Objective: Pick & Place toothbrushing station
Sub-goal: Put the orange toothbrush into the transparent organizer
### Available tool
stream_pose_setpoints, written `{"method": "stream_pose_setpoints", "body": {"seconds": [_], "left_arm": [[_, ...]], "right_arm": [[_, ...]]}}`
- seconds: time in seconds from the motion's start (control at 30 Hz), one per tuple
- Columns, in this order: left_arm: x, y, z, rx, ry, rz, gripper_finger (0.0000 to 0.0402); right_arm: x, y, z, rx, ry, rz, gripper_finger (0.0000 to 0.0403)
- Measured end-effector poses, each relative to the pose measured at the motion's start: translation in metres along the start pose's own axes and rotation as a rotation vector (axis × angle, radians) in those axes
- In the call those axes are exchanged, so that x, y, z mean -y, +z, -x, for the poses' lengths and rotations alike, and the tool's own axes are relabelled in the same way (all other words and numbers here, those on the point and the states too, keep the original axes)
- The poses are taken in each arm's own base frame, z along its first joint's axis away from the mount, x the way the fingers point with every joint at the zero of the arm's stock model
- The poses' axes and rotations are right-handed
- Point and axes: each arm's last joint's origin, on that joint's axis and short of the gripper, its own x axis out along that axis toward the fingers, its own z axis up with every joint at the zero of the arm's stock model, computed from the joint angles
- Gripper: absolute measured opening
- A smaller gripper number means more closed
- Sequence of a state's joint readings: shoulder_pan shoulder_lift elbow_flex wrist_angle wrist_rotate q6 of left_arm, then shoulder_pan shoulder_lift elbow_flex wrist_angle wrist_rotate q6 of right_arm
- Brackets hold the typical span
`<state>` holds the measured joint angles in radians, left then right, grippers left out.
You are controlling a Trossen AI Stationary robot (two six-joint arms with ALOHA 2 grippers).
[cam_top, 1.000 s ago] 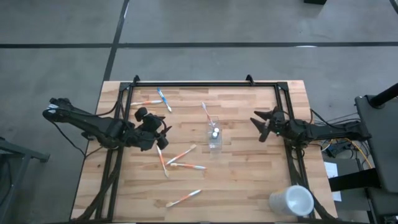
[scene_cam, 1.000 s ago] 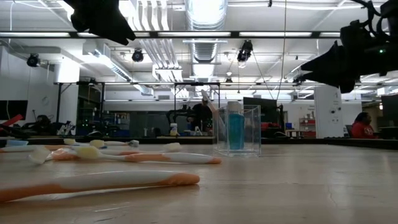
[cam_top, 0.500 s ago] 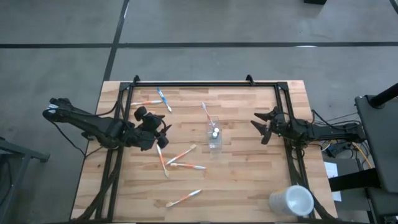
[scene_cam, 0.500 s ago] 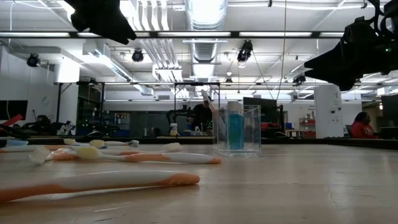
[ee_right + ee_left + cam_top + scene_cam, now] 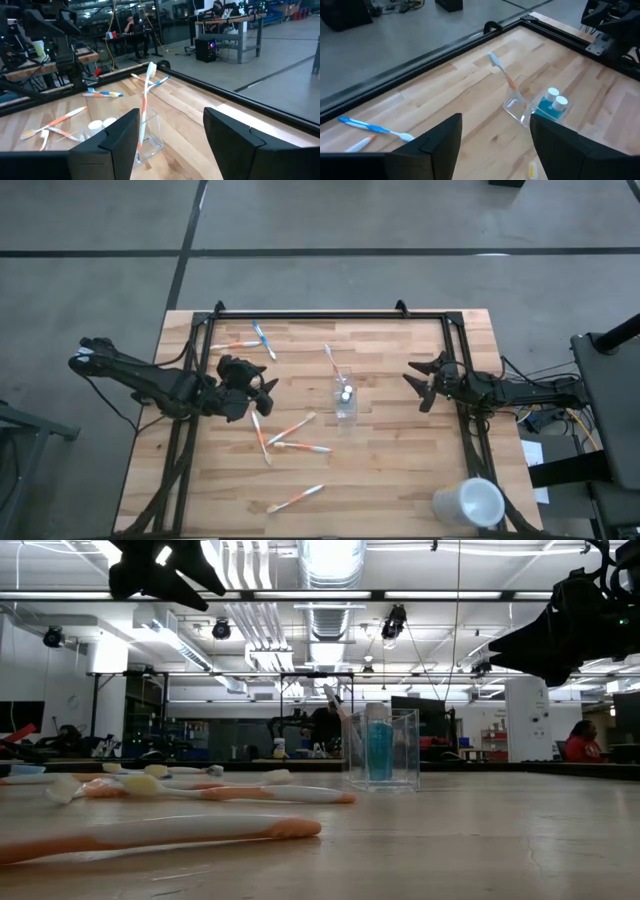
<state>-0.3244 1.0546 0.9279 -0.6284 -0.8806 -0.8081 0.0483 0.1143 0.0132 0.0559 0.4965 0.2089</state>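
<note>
Clear cup (image 5: pixel 345 401) sits mid-bench between both arms, nothing touching it. Left gripper (image 5: pixel 262 386) hangs released to one side, right gripper (image 5: pixel 414 383) released opposite, both empty.

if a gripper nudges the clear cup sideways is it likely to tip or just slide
Probably tip-prone: the clear cup is small, thin-walled and upright. The toothbrush leaning out past its rim adds weight up high on one side. The blue tubes inside may steady it a little, and smooth wood could let it slide.
</note>
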Motion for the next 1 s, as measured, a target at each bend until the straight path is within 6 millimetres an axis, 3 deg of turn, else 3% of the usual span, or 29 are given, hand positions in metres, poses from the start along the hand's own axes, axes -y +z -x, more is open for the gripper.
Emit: {"method": "stream_pose_setpoints", "body": {"seconds": [0.17, 0.4, 0.63, 0.77, 1.0], "left_arm": [[0.001, -0.001, 0.0, -0.043, -0.041, 0.004, 0.0239], [0.007, -0.011, 0.003, -0.339, -0.309, -0.064, 0.0239], [0.01, -0.011, 0.002, -0.347, -0.395, -0.213, 0.0239], [0.015, -0.01, -0.011, -0.389, -0.487, -0.234, 0.0239], [0.007, -0.012, -0.052, -0.629, -0.508, -0.153, 0.0239]], "right_arm": [[0.0, 0.0, 0.0, 0.0, 0.0, 0.0, 0.0215], [0.0, 0.0, 0.0, 0.001, 0.0, 0.0, 0.0215], [0.0, 0.0, 0.0, 0.001, 0.0, 0.0, 0.0215], [0.0, 0.0, 0.0, 0.001, 0.0, 0.0, 0.0215], [0.0, 0.0, 0.0, 0.0, -0.001, 0.0, 0.0215]]}}
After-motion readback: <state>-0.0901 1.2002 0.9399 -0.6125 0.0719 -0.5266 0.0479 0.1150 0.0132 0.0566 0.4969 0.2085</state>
